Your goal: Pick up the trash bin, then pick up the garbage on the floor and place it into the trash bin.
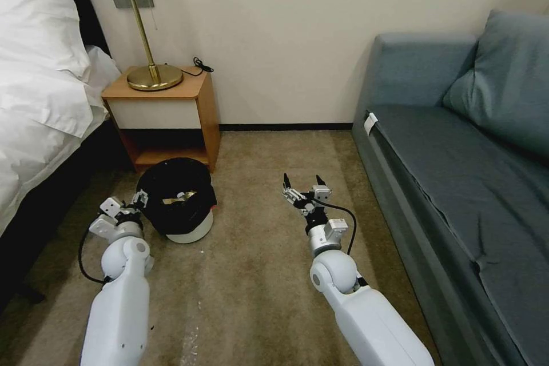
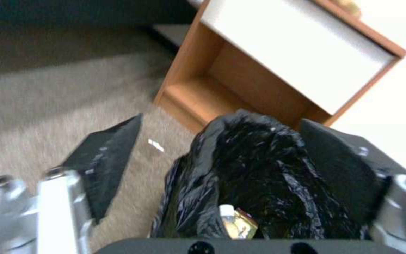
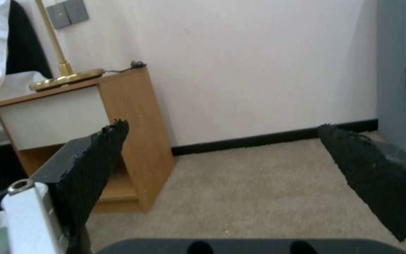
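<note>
Left gripper (image 1: pixel 139 199) sat spread at the black-lined trash bin (image 1: pixel 182 203) rim; right gripper (image 1: pixel 303 186) hovered spread above carpet (image 1: pixel 257 274).

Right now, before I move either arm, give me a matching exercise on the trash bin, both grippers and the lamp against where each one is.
Things:
1. trash bin
2. left gripper
3. right gripper
4. lamp

Places:
A. above bare carpet, jaws open, holding nothing
B. standing on the nightstand
C. at the bin's bagged rim, jaws open
D. in front of the nightstand, with litter inside

Pairs: 1-D, 2-C, 3-A, 4-B
</note>
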You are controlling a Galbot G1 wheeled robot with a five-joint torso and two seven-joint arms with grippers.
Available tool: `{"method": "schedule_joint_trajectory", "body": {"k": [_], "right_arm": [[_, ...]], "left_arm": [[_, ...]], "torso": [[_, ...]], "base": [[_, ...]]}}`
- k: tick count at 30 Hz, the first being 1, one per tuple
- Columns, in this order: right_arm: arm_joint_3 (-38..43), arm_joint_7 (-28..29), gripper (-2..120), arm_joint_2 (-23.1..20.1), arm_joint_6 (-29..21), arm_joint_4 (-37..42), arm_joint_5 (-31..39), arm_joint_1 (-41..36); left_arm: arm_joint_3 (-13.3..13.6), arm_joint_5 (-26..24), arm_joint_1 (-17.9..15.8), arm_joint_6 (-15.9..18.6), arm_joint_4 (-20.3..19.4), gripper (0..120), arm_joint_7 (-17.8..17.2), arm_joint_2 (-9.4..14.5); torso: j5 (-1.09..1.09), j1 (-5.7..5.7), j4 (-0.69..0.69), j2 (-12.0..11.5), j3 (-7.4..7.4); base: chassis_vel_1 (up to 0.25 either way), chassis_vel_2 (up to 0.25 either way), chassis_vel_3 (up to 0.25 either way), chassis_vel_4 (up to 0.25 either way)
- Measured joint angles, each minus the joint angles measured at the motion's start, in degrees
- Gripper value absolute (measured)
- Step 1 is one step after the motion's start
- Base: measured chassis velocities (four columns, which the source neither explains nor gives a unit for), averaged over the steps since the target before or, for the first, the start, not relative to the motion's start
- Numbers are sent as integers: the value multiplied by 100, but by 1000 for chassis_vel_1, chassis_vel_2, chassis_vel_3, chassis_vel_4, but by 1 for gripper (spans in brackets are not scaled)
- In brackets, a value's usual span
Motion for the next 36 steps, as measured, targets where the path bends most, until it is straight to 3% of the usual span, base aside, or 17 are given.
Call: {"method": "schedule_joint_trajectory", "body": {"k": [1, 3, 4, 7, 15, 19, 36], "right_arm": [[0, 0, 100, 0, 0, 0, 0, 0], [147, 26, 100, 10, 16, -4, -299, 4], [147, 26, 100, 10, 16, -4, -299, 4], [474, 124, 100, -74, -23, 89, -780, -85], [1224, 175, 100, -108, 62, 229, -1218, -428], [1592, 33, 100, -98, 357, 327, -1286, -762], [1816, -237, 100, -37, 780, 256, -1322, -997]], "left_arm": [[0, 0, 0, 0, 0, 93, 0, 0], [8, 572, 333, 66, -499, 97, 532, 108], [8, 572, 333, 66, -499, 97, 532, 108], [77, 1130, 586, -3, -853, 98, 1070, 267], [239, 1517, 844, 7, -1283, 97, 1610, 457], [350, 1764, 984, -227, -1300, 97, 1983, 430], [342, 1932, 1217, -905, -1112, 98, 2261, 434]], "torso": [[0, 0, 0, 0, 0], [0, 0, 1, 0, 0], [0, 0, 1, 0, 0], [-1, 0, 1, 0, 0], [1, 0, 0, 0, 0], [1, 0, -1, 0, 0], [0, 0, 0, 0, 0]], "base": [[0, 0, 0, 0], [0, 0, 0, 0], [0, 0, 0, 0], [0, 0, 0, 0], [0, 0, 0, 0], [0, 0, 0, 0], [0, 0, 0, 0]]}}
